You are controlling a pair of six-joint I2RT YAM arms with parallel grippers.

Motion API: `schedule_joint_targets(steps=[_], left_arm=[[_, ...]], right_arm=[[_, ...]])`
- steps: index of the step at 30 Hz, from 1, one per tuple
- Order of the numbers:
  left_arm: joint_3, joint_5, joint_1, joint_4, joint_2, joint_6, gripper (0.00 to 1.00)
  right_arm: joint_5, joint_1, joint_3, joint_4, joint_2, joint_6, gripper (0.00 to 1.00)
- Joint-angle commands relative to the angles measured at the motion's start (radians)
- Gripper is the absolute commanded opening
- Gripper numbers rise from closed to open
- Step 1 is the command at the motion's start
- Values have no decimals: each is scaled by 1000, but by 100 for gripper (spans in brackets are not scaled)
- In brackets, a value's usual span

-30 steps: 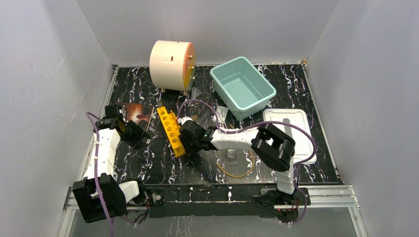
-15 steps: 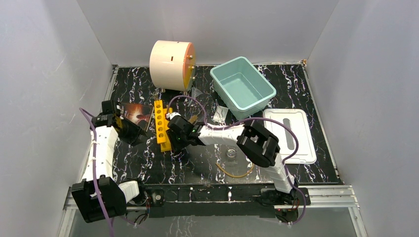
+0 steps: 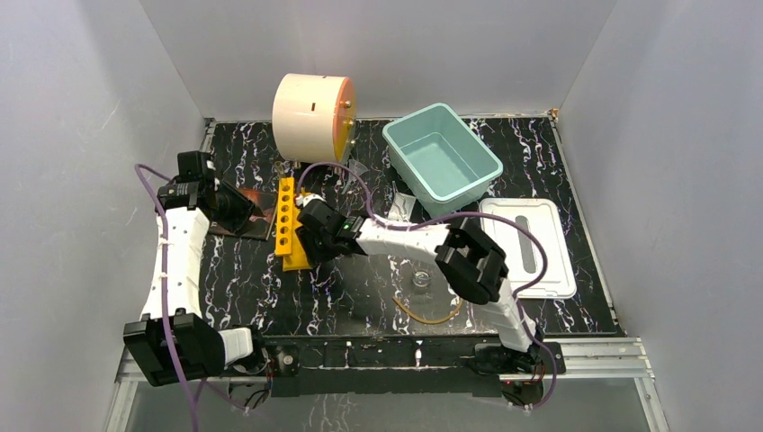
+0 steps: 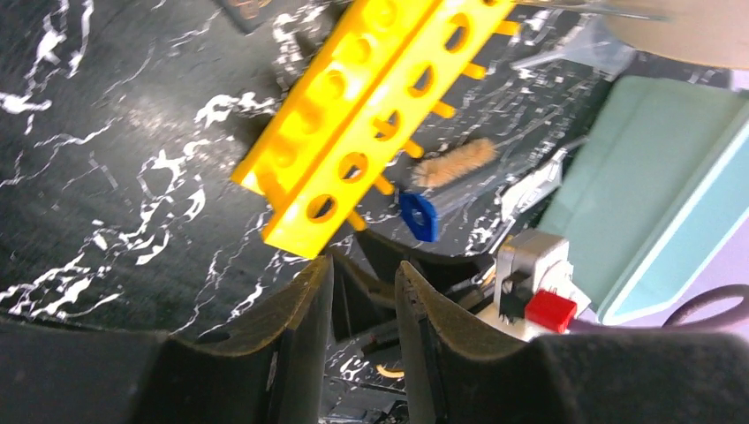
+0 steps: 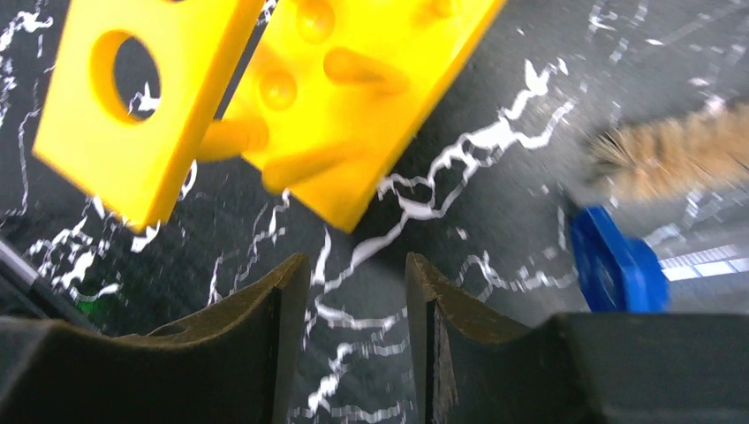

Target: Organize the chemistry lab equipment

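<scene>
Yellow rack lies just beyond right claw, not w/in its grip.

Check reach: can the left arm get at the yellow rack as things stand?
Probably yes. The yellow rack lies just ahead of the left end effector, with a flat, dark reddish plate between them. The right end effector sits open at the rack's near end, so that end could get crowded.
</scene>
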Motion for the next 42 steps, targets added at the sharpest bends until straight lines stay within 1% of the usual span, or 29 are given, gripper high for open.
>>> schedule_joint_targets(steps=[1, 6, 11, 13, 15, 17, 19, 22, 25, 30, 35, 39, 42], left_arm=[[90, 36, -38, -2, 4, 28, 32], [130, 33, -104, 23, 12, 68, 34], [146, 29, -234, 75, 15, 115, 39], [141, 52, -261, 102, 15, 130, 42], [126, 68, -283, 137, 9, 138, 45], [109, 72, -300, 166, 1, 136, 49], [97, 56, -305, 176, -3, 129, 52], [92, 14, -306, 162, -11, 120, 55], [84, -6, -306, 144, -23, 119, 57], [78, -34, -306, 117, -37, 115, 60], [81, -38, -309, 110, -31, 115, 61], [82, -39, -312, 110, -23, 117, 61], [84, -40, -315, 110, -18, 118, 61]], right_arm=[[33, -8, -55, -26, -200, -11, 54], [36, -41, -204, -20, -364, 58, 57], [-61, -165, -280, -45, -508, 175, 60], [-59, -206, -295, -70, -553, 206, 64], [-35, -236, -301, -114, -563, 251, 68], [5, -262, -282, -223, -534, 344, 71], [-10, -278, -244, -301, -468, 437, 71], [-33, -275, -175, -333, -378, 499, 70], [4, -267, -141, -311, -313, 545, 71], [63, -250, -84, -285, -218, 582, 73], [79, -240, 93, -395, -78, 580, 74], [106, -235, 132, -408, -31, 584, 74], [165, -234, 165, -474, 2, 611, 73]])
